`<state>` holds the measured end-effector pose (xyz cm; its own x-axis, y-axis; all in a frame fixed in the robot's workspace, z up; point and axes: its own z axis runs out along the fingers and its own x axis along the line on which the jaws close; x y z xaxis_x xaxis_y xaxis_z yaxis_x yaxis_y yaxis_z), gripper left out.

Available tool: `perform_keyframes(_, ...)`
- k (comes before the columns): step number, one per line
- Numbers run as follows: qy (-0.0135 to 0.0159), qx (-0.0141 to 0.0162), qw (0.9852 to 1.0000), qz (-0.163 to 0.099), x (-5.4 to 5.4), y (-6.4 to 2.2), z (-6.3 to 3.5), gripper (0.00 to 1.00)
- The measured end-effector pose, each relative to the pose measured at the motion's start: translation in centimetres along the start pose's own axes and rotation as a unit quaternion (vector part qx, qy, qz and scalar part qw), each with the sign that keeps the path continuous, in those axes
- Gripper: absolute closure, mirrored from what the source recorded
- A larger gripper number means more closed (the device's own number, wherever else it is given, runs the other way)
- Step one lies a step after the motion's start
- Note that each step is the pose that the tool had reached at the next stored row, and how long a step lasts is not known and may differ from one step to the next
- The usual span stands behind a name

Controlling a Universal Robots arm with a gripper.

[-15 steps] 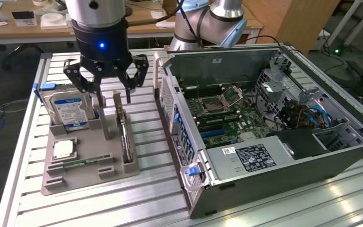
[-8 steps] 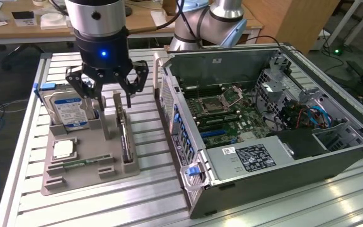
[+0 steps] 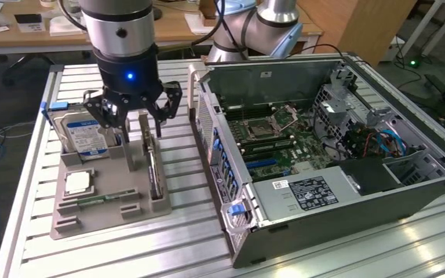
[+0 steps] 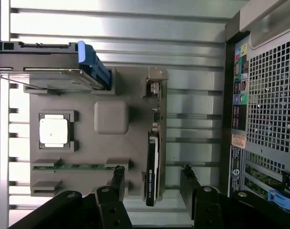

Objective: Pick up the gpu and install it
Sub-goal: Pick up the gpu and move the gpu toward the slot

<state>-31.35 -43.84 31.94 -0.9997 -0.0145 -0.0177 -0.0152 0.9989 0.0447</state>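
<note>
Finds the end effector [image 3: 134, 123] spread apart and empty, hovering over the grey tray [image 3: 110, 176] on the counter [image 3: 183, 231]. Places the gpu [image 3: 154, 174] on edge in the tray's slot, at five o'clock of the end effector in the exterior view, lined up between the fingers [image 4: 117, 177], touching neither. Puts the open computer case [image 3: 361, 208] at three o'clock of the tray.

hard drive [image 3: 79, 139]: partly hidden behind tool [image 3: 136, 123] | computer case [image 4: 264, 95]: cut off in wrist view
</note>
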Motion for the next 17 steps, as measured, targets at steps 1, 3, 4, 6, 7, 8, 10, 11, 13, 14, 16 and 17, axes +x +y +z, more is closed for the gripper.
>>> perform_keyframes(1,0.0,0.0,1.0,0.0,0.0,-0.01,0.18,0.41)
perform_keyframes(3,0.0,0.0,1.0,0.0,0.0,-0.03,0.54,0.41)
perform_keyframes(4,0.0,0.0,1.0,0.0,0.0,-0.03,0.73,0.41)
perform_keyframes(6,0.0,0.0,1.0,0.0,0.0,-0.05,1.09,0.41)
perform_keyframes(7,0.0,0.0,1.0,0.0,0.0,-0.06,1.27,0.41)
perform_keyframes(8,-0.0001,-0.0001,1.0,0.0,0.0,-0.06,1.46,0.41)
perform_keyframes(10,0.0,0.0,1.0,0.0,0.0,-0.09,1.82,0.41)
perform_keyframes(11,0.0,0.0,1.0,0.0,0.0,-0.11,2.0,0.41)
perform_keyframes(13,0.0,0.0,1.0,0.0,0.0,-0.13,2.34,0.41)
perform_keyframes(14,0.0,0.0,1.0,0.0,0.0,-0.14,2.49,0.41)
perform_keyframes(16,0.0,0.0,1.0,0.0,0.0,-0.17,2.78,0.41)
perform_keyframes(17,0.0,0.0,1.0,0.0,0.0,-0.21,2.91,0.41)
